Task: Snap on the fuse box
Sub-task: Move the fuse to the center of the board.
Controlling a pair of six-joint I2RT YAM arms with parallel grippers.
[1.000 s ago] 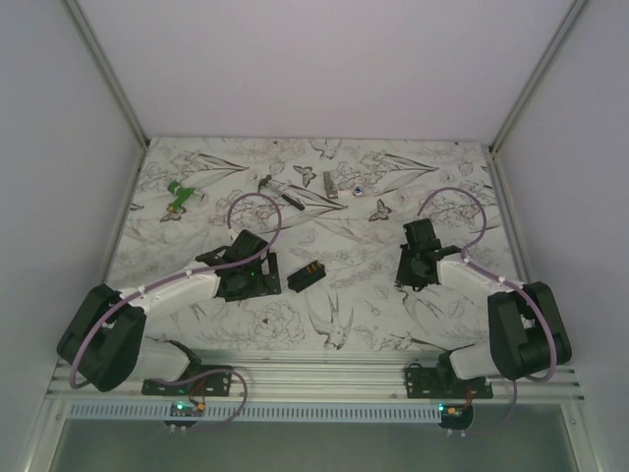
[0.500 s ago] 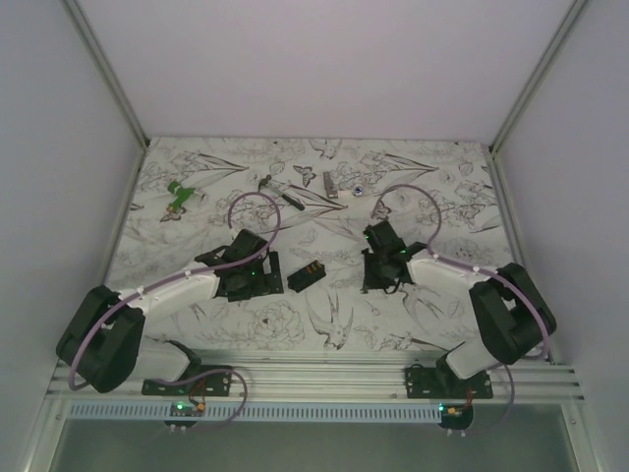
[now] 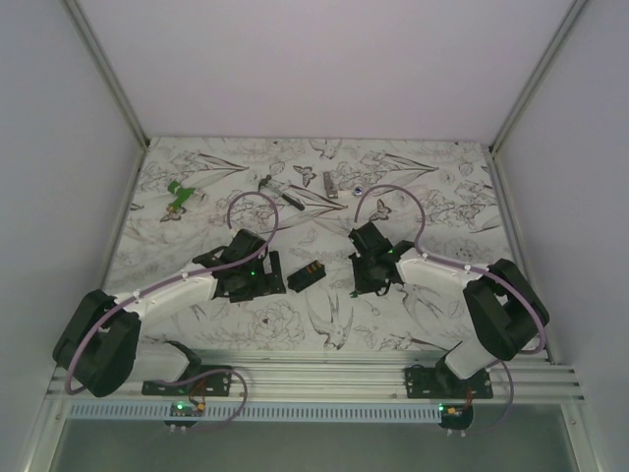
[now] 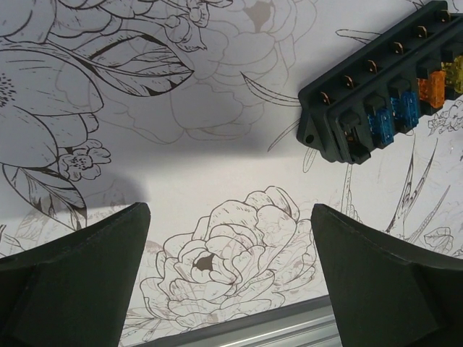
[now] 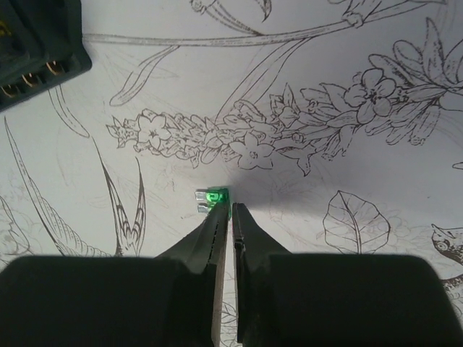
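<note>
**Top view:** fuse box point(image 3: 308, 274) lying flat, angled, near centre of printed mat point(image 3: 442, 197). Left gripper point(image 3: 271, 274) sitting at its 9 o'clock, right gripper point(image 3: 362, 277) at its 3 o'clock. Flanking likely preparing brace-and-press.

**Left wrist view:** fingers point(image 4: 72, 282) standing wide apart, gripping nothing. Box showing at 2 o'clock, seated fuses point(image 4: 381, 124) facing up. Wide stance likely for straddling box.

**Right wrist view:** fingers point(image 5: 210, 238) nearly together, thin slit showing. Green fuse point(image 5: 212, 196) sitting at tip, 12 o'clock. Cannot tell if pinched. Box corner showing at 10 o'clock.
</note>
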